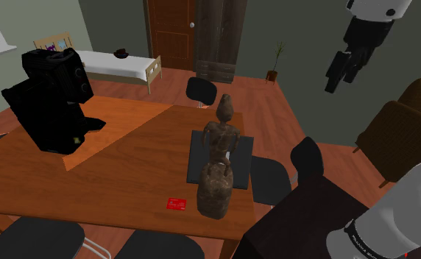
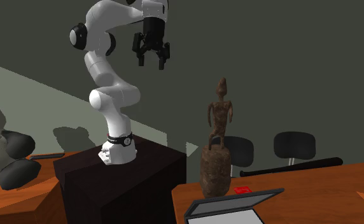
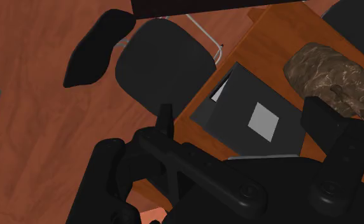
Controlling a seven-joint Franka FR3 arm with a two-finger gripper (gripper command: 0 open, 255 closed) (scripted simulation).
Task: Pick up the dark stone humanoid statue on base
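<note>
The dark brown stone humanoid statue [image 1: 217,158] stands upright on its rough cylindrical base near the wooden table's [image 1: 128,169] edge closest to the stand. In the second exterior view the statue [image 2: 216,143] rises from the table's left end. My gripper [image 1: 341,73] hangs open high in the air, well above the statue and off to the shoulder view's right. From the second exterior view the gripper [image 2: 152,62] points downward, its fingers apart and holding nothing. In the wrist view the statue [image 3: 330,73] lies far below, beside my gripper [image 3: 243,114].
A flat dark grey laptop-like slab [image 1: 235,151] lies right behind the statue. A small red card [image 1: 176,204] sits beside the base. A black coffee machine [image 1: 51,99] stands at the table's far left. Black chairs [image 1: 275,176] ring the table. The dark stand box [image 2: 120,184] adjoins the table.
</note>
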